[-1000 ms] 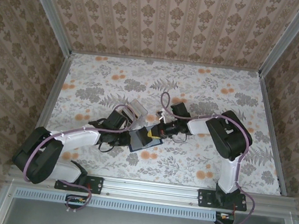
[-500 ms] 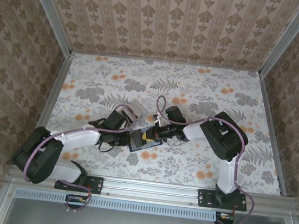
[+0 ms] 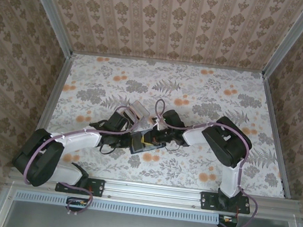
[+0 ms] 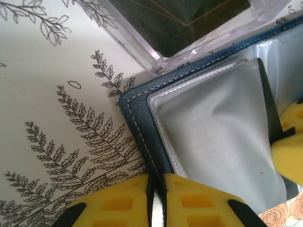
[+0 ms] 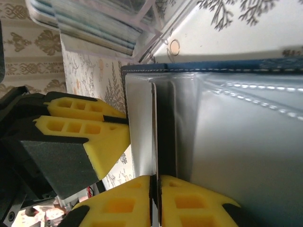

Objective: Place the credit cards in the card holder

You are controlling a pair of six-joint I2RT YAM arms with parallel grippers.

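The credit cards (image 5: 94,26) stood edge-on as a row of narrow stripes inside the clear box (image 4: 142,45). The box sat on the floral table (image 4: 57,94) just beside the open card holder (image 4: 137,118). We judged the cards light, stiff and slick: easy to carry but liable to slide. They seemed best pinched flat across both faces near a short edge, leaving the other end free to enter a pocket. The holder's clear pocket (image 4: 213,132) looked soft and floppy by contrast, and we thought it would need holding open. The left gripper (image 4: 156,198) was clenched on the blue stitched cover near a corner, pinning the holder in place. The right gripper (image 5: 155,201) had its fingers pressed almost together on a thin pale sheet (image 5: 152,127) standing up from the holder. We could not tell whether that sheet was a card or the pocket's film.
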